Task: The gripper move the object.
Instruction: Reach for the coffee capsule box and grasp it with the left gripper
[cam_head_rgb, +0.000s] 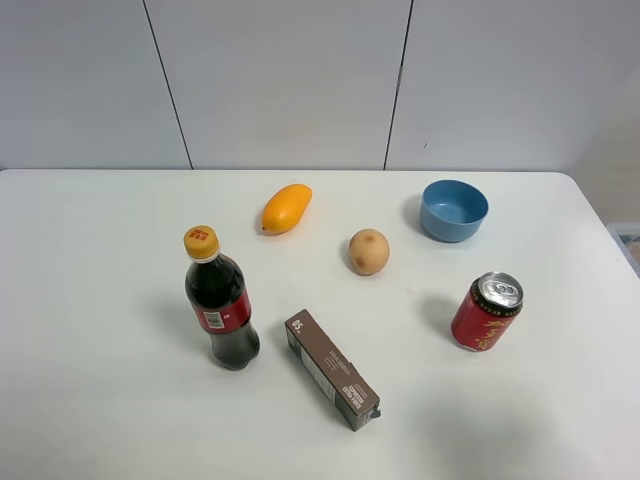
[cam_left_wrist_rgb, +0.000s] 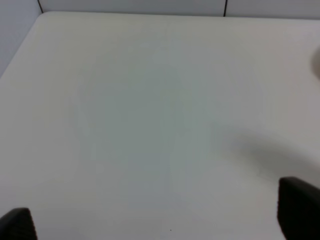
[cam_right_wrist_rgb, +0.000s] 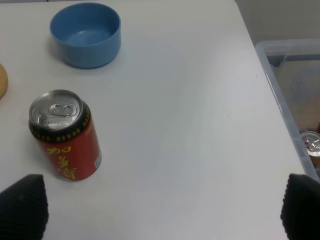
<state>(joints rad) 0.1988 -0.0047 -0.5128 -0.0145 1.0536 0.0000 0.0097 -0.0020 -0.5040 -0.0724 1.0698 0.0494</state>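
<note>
1. exterior high view showed the long dark-brown rectangular carton with white print (cam_head_rgb: 332, 370) lying flat on the white table (cam_head_rgb: 90, 300) near its front edge. it sat on a diagonal between the cola bottle with the yellow cap (cam_head_rgb: 220, 300) and the red drink can (cam_head_rgb: 487, 312), touching neither.
2. neither arm appeared in that view, so the carton lay unheld. the things stood well apart, which i judged would let a claw reach any one of them freely.
3. the left wrist view showed the left black two-fingered gripper (cam_left_wrist_rgb: 159, 215) with its fingertips at opposite sides of the picture, spread wide and holding nothing, over bare table.
4. the right wrist view showed the right black two-fingered gripper (cam_right_wrist_rgb: 162, 205) equally wide and empty, looking over the can and the blue bowl (cam_right_wrist_rgb: 86, 34). the carton was in neither wrist view.
5. by my judgement the move had not begun. the carton's narrow width suited a grasp across its short side, and the wide-spread fingers fitted that approach.
</note>
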